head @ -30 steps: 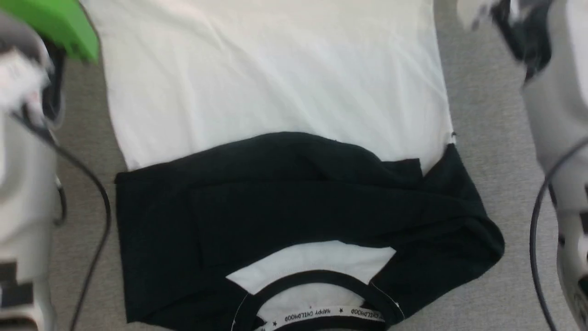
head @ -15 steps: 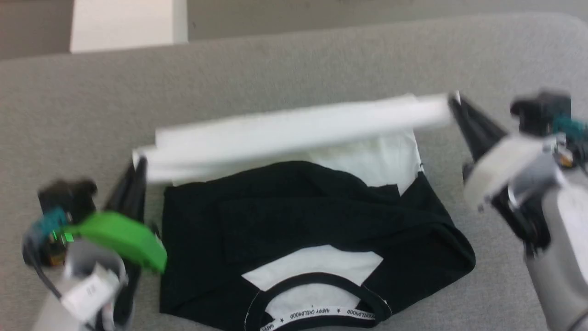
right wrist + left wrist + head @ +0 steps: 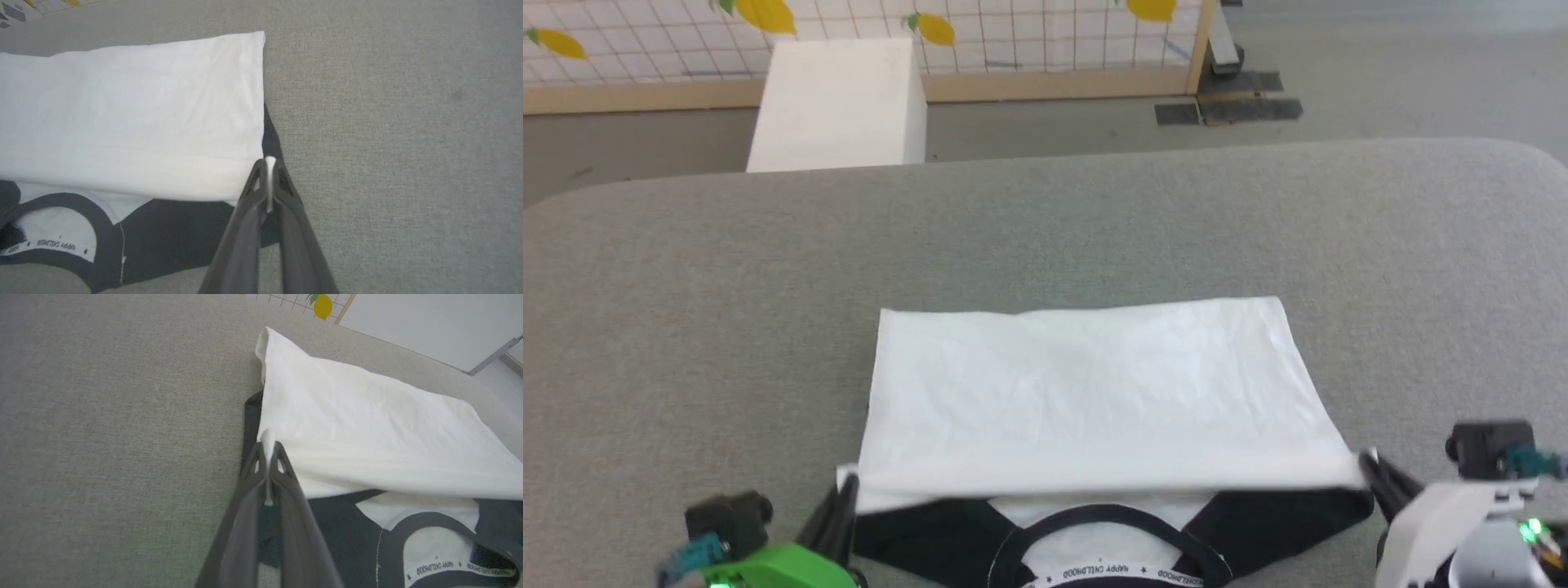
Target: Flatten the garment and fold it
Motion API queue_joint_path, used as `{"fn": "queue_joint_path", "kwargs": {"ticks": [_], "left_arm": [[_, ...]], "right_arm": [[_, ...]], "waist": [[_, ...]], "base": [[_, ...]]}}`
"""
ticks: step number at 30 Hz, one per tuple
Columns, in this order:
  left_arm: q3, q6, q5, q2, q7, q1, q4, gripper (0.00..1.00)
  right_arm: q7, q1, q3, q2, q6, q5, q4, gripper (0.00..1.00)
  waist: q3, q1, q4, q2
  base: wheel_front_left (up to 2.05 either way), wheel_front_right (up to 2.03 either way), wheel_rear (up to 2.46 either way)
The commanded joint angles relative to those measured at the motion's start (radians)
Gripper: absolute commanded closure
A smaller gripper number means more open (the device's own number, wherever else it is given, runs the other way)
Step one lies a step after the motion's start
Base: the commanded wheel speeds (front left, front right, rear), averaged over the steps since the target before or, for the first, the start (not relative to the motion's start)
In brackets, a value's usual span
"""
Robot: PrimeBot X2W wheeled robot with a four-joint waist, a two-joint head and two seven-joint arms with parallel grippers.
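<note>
The garment (image 3: 1086, 392) lies on the grey table near its front edge, its white body doubled back toward me over the black sleeves and shoulders. The black collar (image 3: 1094, 523) with a lettered band peeks out below the white edge. My left gripper (image 3: 848, 483) is shut on the white hem's left corner, seen close in the left wrist view (image 3: 268, 446). My right gripper (image 3: 1370, 461) is shut on the hem's right corner (image 3: 269, 162). The garment (image 3: 367, 433) hangs slightly lifted along the held edge. The white layer (image 3: 135, 114) covers the sleeves.
Grey cloth-covered table (image 3: 1045, 237) stretches wide beyond and beside the garment. Past its far edge stand a white box (image 3: 837, 102), a gridded wall with yellow lemon prints (image 3: 935, 28) and a wooden frame post (image 3: 1199, 41).
Both grippers have carried the white hem from the far end toward the collar, doubling the body over the black sleeves. The head camera has tilted up, showing the room beyond.
</note>
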Motion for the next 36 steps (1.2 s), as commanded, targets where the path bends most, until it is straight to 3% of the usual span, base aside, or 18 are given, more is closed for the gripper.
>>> {"fn": "queue_joint_path", "kwargs": {"ticks": [1,12,13,14,20,27,36], "left_arm": [[-0.004,-0.007,-0.007,-0.006,-0.004,0.023,0.024,1.0],[-0.052,-0.037,-0.008,-0.044,-0.037,-0.003,0.214,1.0],[-0.055,-0.038,-0.008,-0.047,-0.039,-0.006,0.225,0.54],[-0.057,-0.038,-0.008,-0.049,-0.039,-0.007,0.234,0.0],[-0.048,-0.025,-0.002,-0.051,-0.075,-0.001,0.237,0.0],[-0.014,0.011,0.07,-0.035,-0.223,-0.022,0.181,0.0],[-0.013,0.016,0.181,-0.042,-0.351,-0.154,0.228,0.0]], "right_arm": [[0.016,0.028,-0.019,0.014,-0.002,-0.02,-0.013,1.0],[0.012,0.05,-0.025,0.065,-0.002,-0.047,0.122,1.0],[0.011,0.05,-0.026,0.067,-0.002,-0.047,0.135,0.91],[0.01,0.052,-0.026,0.069,-0.002,-0.048,0.14,0.0],[-0.024,0.065,-0.065,0.077,-0.002,-0.031,0.116,0.0],[-0.166,0.039,-0.108,0.079,-0.002,0.033,0.052,0.0],[-0.262,-0.092,-0.084,0.079,-0.002,0.038,0.228,0.0]], "waist": [[-0.014,0.0002,0.014,0.0],[-0.007,0.0002,0.01,0.0],[-0.01,0.0002,0.01,0.0],[-0.012,0.0002,0.011,0.0],[-0.045,0.0002,0.019,0.0],[-0.073,0.0002,0.029,0.0],[-0.083,0.0002,0.042,0.0]], "base": [[0.0,0.0,0.0],[0.0,0.0,0.0],[0.0,0.0,0.0],[0.0,0.0,0.0],[0.0,0.0,0.0],[0.0,0.0,0.0],[0.0,0.0,0.0]]}}
